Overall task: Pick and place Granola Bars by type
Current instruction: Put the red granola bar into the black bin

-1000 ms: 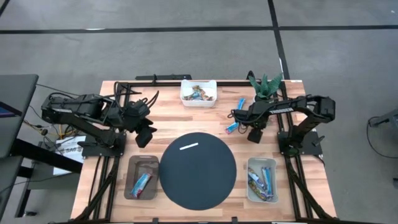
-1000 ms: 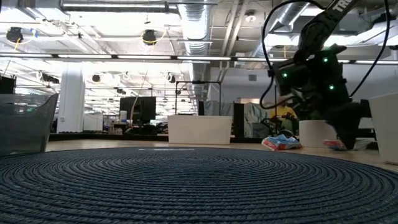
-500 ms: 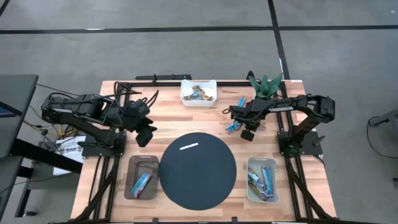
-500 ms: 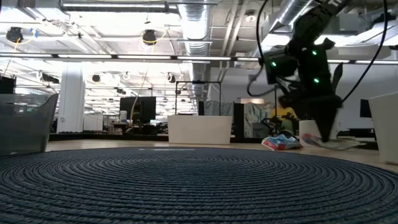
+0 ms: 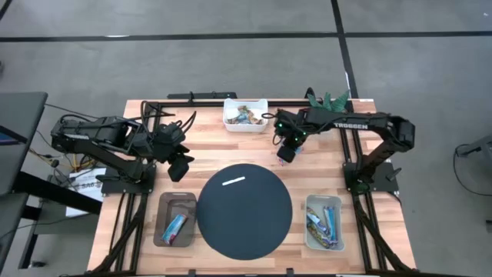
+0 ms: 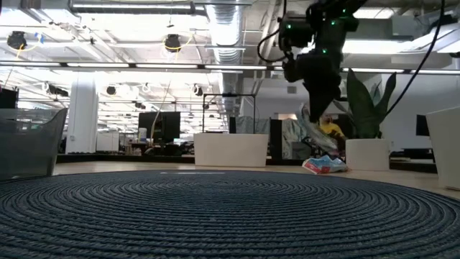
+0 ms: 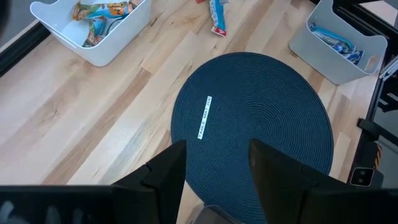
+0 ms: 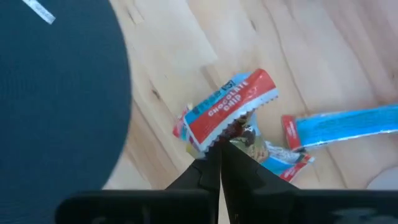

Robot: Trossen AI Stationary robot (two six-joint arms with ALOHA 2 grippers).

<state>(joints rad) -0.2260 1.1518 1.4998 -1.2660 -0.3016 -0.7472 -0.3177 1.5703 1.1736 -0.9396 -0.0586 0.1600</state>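
Since the earlier frames my right arm has swung from the three o'clock side of the table toward twelve o'clock, and my right gripper (image 5: 286,152) now hangs off the wood, just past the mat's (image 5: 244,213) one o'clock edge. Its fingers are pressed fully together, and from the wrist view I judge they pinch the crimped end of a granola bar (image 8: 225,112), a red and blue wrapper reading chocolate chip. That bar dangles straight ahead of my fingertips, its long axis running slantwise from them. Below it on the wood lie two more bars, one long and bright blue (image 8: 348,123). My left gripper (image 7: 211,168) waits open and holding nothing at the mat's ten o'clock side. The right arm is plainly nearer, and the white bin (image 5: 245,115) sits just beyond at twelve o'clock
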